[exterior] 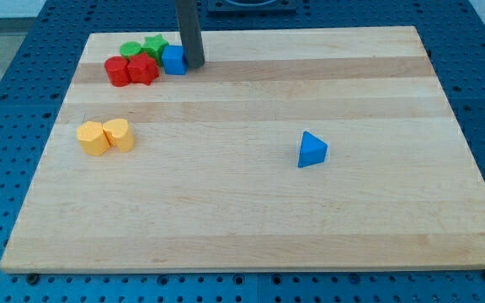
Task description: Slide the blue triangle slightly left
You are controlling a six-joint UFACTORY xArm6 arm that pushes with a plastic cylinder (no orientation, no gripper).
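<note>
The blue triangle (pixel 311 151) lies alone on the wooden board, right of centre. My tip (pixel 194 63) is near the view's top left, touching or just beside the right side of a blue cube (pixel 173 60). The tip is far up and to the left of the blue triangle.
A cluster sits at the top left: a green round block (pixel 130 50), a green star (pixel 155 45), two red blocks (pixel 118 71) (pixel 143 70) and the blue cube. Two yellow blocks (pixel 93 138) (pixel 119 134) lie at the left. The board (pixel 251 219) sits on a blue perforated table.
</note>
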